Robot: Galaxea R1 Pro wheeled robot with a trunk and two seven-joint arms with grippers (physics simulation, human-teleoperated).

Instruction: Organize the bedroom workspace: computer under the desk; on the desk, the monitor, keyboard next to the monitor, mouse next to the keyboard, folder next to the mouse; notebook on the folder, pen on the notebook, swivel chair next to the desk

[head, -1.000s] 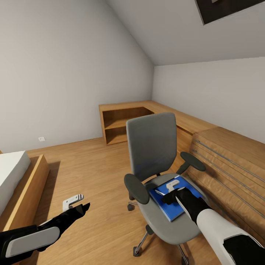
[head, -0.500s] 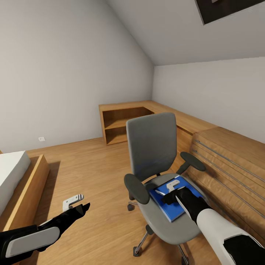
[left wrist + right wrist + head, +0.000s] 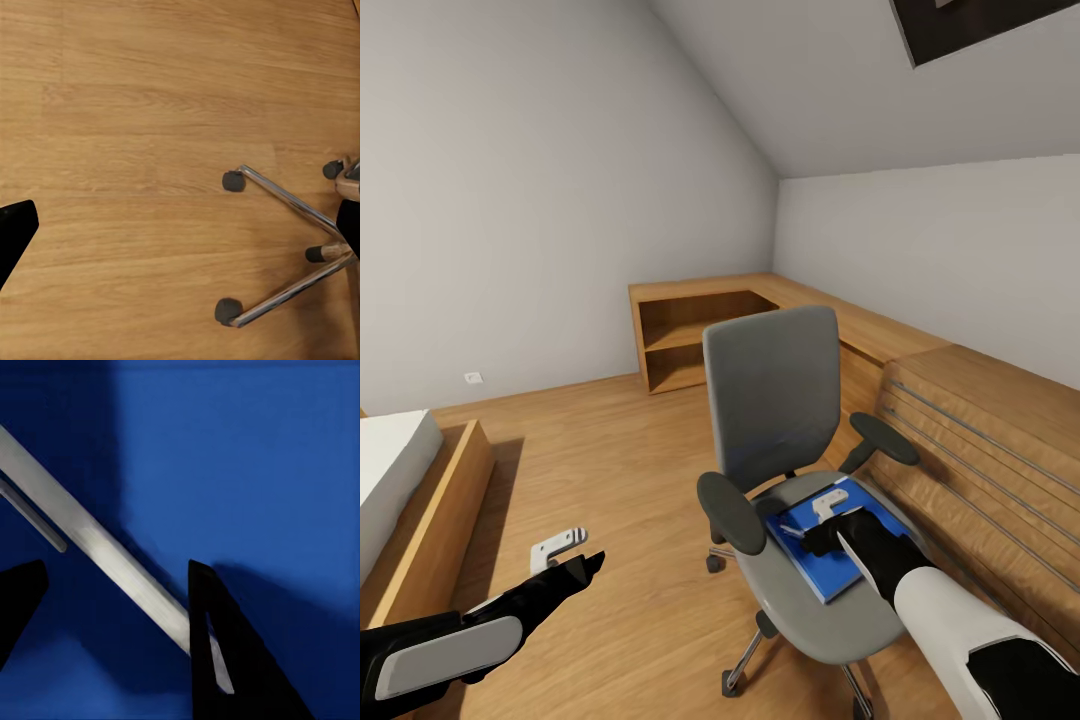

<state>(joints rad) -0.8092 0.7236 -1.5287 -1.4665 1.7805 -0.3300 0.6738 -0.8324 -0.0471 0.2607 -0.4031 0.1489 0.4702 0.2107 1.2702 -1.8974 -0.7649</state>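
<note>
We see pale grey walls sloping up toward a dark skylight. Light wood floor spreads below us. A wooden open shelf unit fills the far corner, low wood cabinets line one wall, and a wood-framed bed sits opposite.

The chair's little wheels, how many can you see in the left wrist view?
4: black castors on the grey swivel chair chrome base, one upper-middle, one bottom, two by the right edge. A fifth may be hidden.
</note>
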